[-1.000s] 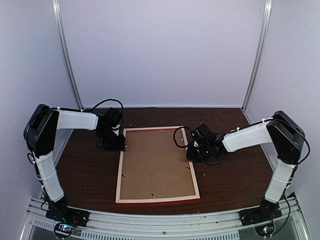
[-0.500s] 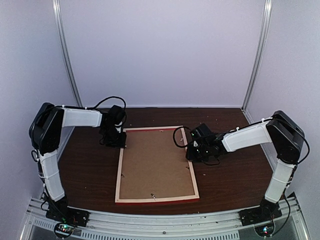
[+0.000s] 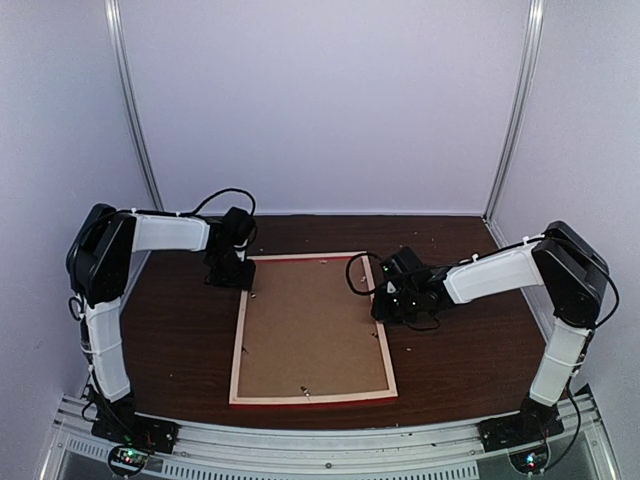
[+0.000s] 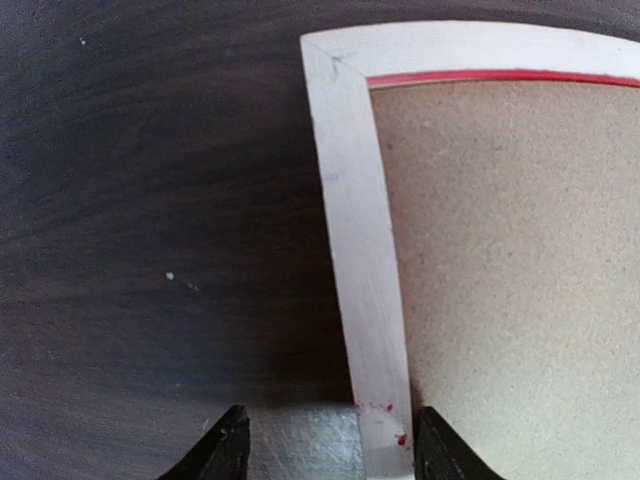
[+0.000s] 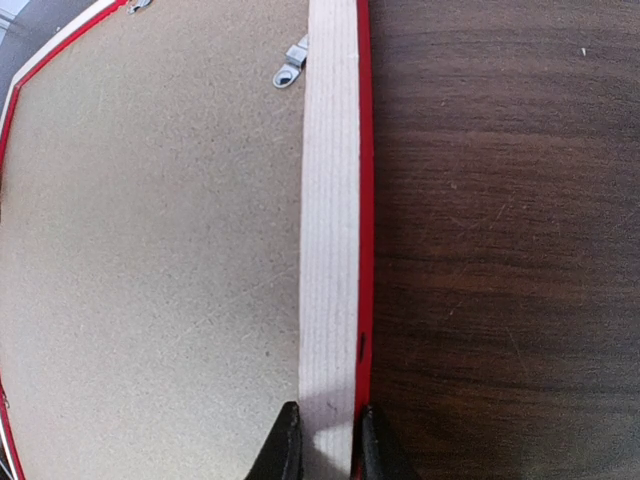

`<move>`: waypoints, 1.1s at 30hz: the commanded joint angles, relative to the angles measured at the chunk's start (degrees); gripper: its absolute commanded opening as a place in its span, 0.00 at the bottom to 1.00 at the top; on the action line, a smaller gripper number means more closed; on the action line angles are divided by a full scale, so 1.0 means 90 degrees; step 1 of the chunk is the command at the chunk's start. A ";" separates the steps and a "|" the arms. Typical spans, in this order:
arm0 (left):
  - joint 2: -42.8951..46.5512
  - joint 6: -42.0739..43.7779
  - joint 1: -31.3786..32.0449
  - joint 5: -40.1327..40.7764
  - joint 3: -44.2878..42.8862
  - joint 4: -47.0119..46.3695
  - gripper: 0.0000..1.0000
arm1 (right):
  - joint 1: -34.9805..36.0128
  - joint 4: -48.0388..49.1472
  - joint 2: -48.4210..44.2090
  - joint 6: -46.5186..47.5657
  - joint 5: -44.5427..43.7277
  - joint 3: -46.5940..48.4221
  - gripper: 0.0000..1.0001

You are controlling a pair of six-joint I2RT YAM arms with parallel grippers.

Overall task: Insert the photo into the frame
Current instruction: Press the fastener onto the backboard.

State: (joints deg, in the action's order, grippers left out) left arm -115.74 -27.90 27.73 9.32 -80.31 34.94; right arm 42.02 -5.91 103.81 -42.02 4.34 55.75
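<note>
The frame [image 3: 240, 345] lies face down on the dark table, its pale wood back up and red showing at its edges. A brown backing board [image 3: 312, 325] fills it. The photo is hidden. My left gripper [image 3: 232, 276] is at the frame's far-left corner; in the left wrist view it [image 4: 332, 452] stands open, its fingers on either side of the left rail [image 4: 360, 260], which lies close to the right finger. My right gripper [image 3: 384, 302] is shut on the frame's right rail [image 5: 330, 230]; the right wrist view shows the gripper [image 5: 330, 447] with a finger on each side of it.
A small metal retaining tab [image 5: 290, 68] sits on the backing board by the right rail, and others [image 3: 305, 392] lie near the front rail. Dark wood table [image 3: 180, 340] surrounds the frame. White walls enclose the back and sides.
The left gripper has moved back along the frame's left rail toward the far corner. The frame's near end has shifted slightly left. The right gripper has kept its grip.
</note>
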 commanded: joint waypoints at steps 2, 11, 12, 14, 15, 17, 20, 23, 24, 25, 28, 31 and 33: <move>-0.0375 0.0216 -0.0100 0.0102 -0.0132 -0.0131 0.57 | -0.0020 -0.0052 0.0146 -0.0077 0.0374 -0.0042 0.00; -0.0268 0.0012 -0.0099 -0.0662 0.0148 -0.0427 0.64 | -0.0021 0.0002 0.0239 -0.0090 0.0459 -0.0016 0.00; -0.0265 -0.0031 -0.0101 -0.0766 0.0169 -0.0484 0.65 | -0.0025 0.0010 0.0250 -0.0092 0.0470 -0.0005 0.00; -0.0266 -0.0148 -0.0102 -0.0987 0.0220 -0.0641 0.67 | -0.0028 0.0014 0.0247 -0.0097 0.0472 -0.0017 0.00; -0.0272 -0.0222 -0.0101 -0.1030 0.0259 -0.0718 0.67 | -0.0023 0.0017 0.0243 -0.0097 0.0470 -0.0018 0.00; -0.0279 -0.0339 -0.0100 -0.1350 0.0346 -0.0873 0.68 | -0.0027 0.0014 0.0231 -0.0092 0.0467 -0.0031 0.00; -0.0287 -0.0431 -0.0093 -0.1577 0.0464 -0.0911 0.68 | -0.0022 0.0009 0.0196 -0.0096 0.0461 -0.0065 0.00; -0.0157 -0.0465 -0.0094 -0.1563 0.0684 -0.0921 0.68 | -0.0024 0.0019 0.0184 -0.0097 0.0463 -0.0081 0.00; -0.0091 -0.0464 -0.0093 -0.1542 0.0765 -0.0916 0.67 | -0.0026 0.0019 0.0187 -0.0092 0.0464 -0.0081 0.00; -0.0031 -0.0468 -0.0092 -0.1535 0.0846 -0.0905 0.67 | -0.0021 0.0029 0.0193 -0.0096 0.0466 -0.0081 0.00; 0.0175 -0.0483 -0.0092 -0.1569 0.1075 -0.0912 0.63 | -0.0025 0.0055 0.0216 -0.0097 0.0494 -0.0057 0.00; 0.0358 -0.0503 -0.0092 -0.1630 0.1319 -0.0936 0.62 | -0.0026 0.0071 0.0230 -0.0106 0.0502 -0.0052 0.00; 0.0448 -0.0503 -0.0092 -0.1674 0.1431 -0.0942 0.60 | -0.0026 0.0080 0.0233 -0.0098 0.0497 -0.0059 0.00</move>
State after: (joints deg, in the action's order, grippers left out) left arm -112.09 -31.42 26.65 -2.98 -70.98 22.15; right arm 41.76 -5.76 103.88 -41.95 5.10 55.75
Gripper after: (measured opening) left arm 0.612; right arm 0.167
